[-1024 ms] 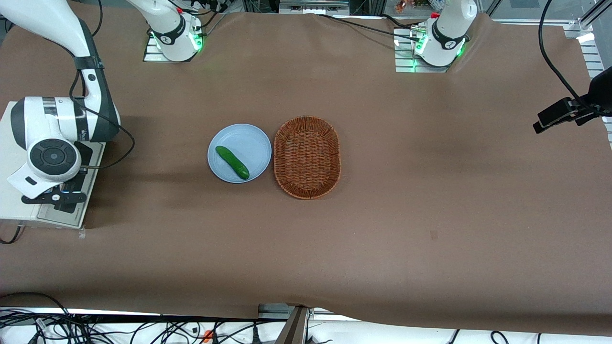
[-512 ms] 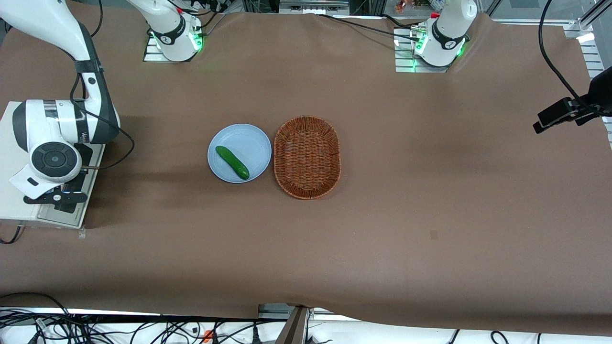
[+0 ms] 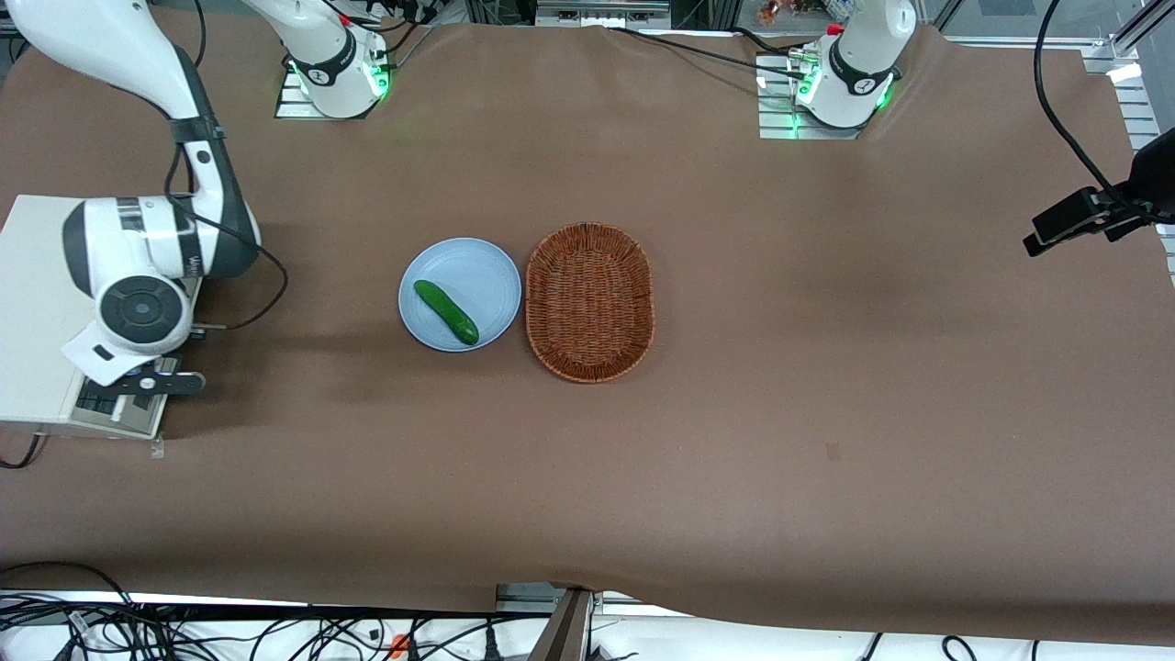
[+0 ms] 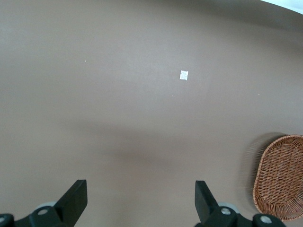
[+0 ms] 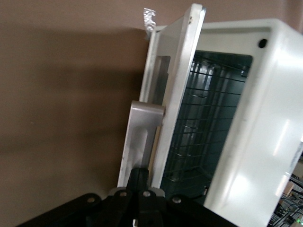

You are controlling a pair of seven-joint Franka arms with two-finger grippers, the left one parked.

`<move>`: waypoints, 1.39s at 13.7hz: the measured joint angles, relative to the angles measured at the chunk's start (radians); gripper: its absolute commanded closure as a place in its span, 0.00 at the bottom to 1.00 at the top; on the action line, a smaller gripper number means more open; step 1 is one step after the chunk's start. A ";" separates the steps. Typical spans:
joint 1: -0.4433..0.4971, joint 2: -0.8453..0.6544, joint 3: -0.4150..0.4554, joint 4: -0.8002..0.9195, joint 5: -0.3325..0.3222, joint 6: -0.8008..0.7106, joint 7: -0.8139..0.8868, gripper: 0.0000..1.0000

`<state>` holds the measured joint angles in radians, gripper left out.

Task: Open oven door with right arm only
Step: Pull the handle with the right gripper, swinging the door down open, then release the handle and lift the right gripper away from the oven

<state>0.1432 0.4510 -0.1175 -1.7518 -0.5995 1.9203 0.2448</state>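
Note:
The white toaster oven (image 3: 32, 303) stands at the working arm's end of the table. The right arm (image 3: 138, 257) bends over it, with the black gripper (image 3: 147, 384) at the oven's front. In the right wrist view the oven door (image 5: 177, 71) stands ajar, and the wire rack (image 5: 203, 118) shows inside the white oven body (image 5: 255, 118). My gripper (image 5: 140, 176) is shut, its fingers pressed together against the door's bar handle (image 5: 139, 137).
A blue plate (image 3: 485, 266) with a green cucumber (image 3: 445, 312) sits mid-table, beside a wicker basket (image 3: 589, 301). The parked arm's black gripper hangs over its end of the table.
The right arm has shifted away from the oven toward the plate, and the gripper has come out past the oven's front edge with it.

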 measured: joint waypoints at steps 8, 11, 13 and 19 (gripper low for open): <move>0.034 0.118 0.019 -0.012 0.092 0.149 0.093 1.00; 0.032 0.175 0.018 -0.018 0.111 0.229 0.107 1.00; 0.027 0.185 0.015 -0.018 0.140 0.246 0.106 1.00; 0.022 0.131 0.046 -0.017 0.364 0.194 0.085 0.92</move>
<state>0.1650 0.5819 -0.0718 -1.7685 -0.2351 2.1139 0.3295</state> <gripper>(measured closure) 0.991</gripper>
